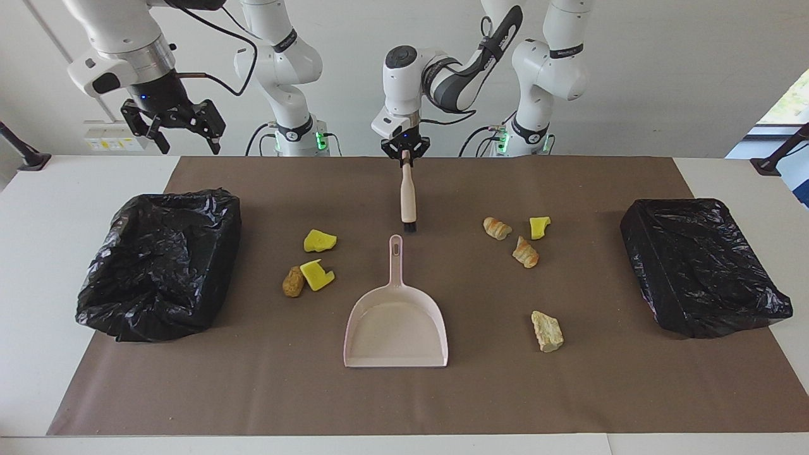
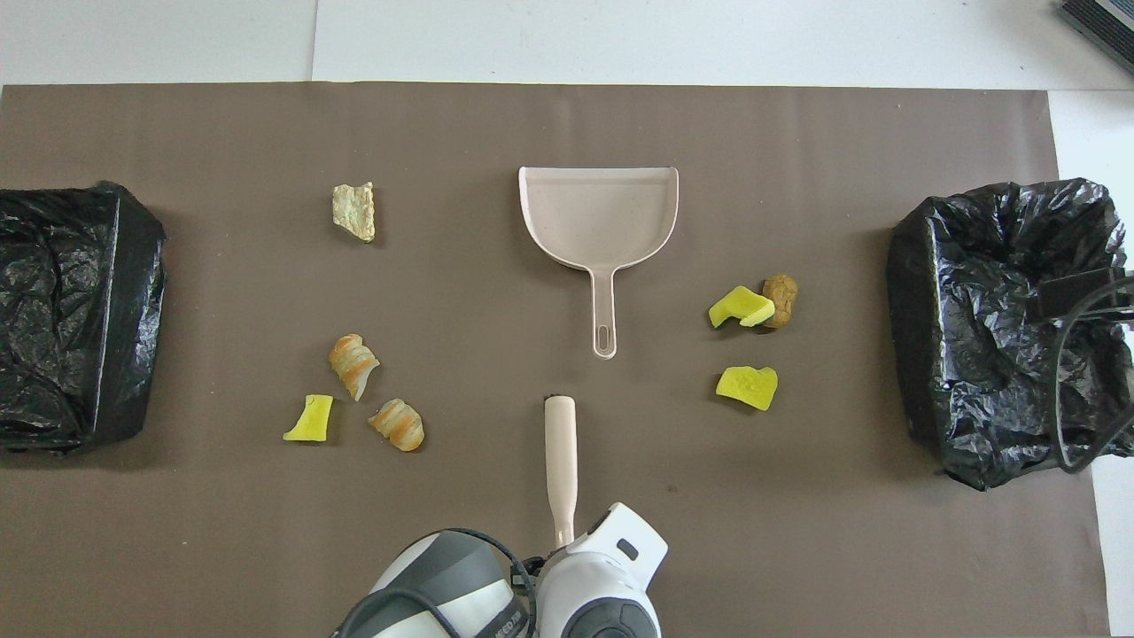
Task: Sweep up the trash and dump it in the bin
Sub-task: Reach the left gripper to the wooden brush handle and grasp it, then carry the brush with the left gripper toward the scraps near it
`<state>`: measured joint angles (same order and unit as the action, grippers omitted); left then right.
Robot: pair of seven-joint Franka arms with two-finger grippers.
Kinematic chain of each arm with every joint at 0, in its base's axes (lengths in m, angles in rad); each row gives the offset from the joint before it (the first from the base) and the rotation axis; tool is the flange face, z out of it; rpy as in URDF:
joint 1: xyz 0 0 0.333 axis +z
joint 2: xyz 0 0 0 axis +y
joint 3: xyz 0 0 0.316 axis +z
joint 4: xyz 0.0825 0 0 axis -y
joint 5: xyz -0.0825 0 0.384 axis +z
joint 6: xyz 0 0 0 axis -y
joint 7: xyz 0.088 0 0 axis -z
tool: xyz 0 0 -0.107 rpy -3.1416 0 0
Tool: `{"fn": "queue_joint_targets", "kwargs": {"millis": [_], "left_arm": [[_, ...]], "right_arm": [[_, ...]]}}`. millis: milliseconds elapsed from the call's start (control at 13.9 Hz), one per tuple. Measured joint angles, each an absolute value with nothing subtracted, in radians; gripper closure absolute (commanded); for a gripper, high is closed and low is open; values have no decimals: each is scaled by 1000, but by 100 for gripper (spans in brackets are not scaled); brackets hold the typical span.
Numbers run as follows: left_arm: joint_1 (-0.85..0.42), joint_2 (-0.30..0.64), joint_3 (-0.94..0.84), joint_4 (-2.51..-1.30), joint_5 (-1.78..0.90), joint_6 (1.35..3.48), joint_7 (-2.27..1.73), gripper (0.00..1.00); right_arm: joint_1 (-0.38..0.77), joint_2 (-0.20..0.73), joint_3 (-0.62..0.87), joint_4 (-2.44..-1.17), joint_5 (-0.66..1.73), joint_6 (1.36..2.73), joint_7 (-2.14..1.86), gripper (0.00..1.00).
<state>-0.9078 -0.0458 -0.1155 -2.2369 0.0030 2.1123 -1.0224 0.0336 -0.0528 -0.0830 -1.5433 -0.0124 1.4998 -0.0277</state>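
Note:
My left gripper (image 1: 405, 151) is shut on the handle end of the pale pink brush (image 1: 407, 196), which slants down with its black bristles just above the mat, nearer to the robots than the dustpan (image 1: 396, 316). In the overhead view the brush (image 2: 561, 452) points at the dustpan (image 2: 598, 213). Trash lies in two groups: yellow chunks (image 1: 320, 241) and a brown lump (image 1: 292, 281) toward the right arm's end, croissant-like lumps (image 1: 525, 252), a yellow chunk (image 1: 539, 227) and a pale bread piece (image 1: 547, 330) toward the left arm's end. My right gripper (image 1: 174, 129) waits open, high over one bin (image 1: 161, 262).
A second bin lined with a black bag (image 1: 701, 265) stands at the left arm's end of the brown mat (image 1: 404, 404). The dustpan's open mouth faces away from the robots. White table borders the mat on all sides but the robots' side.

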Motion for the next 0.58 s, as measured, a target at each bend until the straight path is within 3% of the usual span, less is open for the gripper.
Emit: {"fn": "queue_joint_targets", "kwargs": {"millis": [576], "left_arm": [[-547, -173, -103, -2229, 41, 1937, -814, 100]], "right_arm": [[34, -53, -83, -1543, -12, 1500, -28, 0]]}}
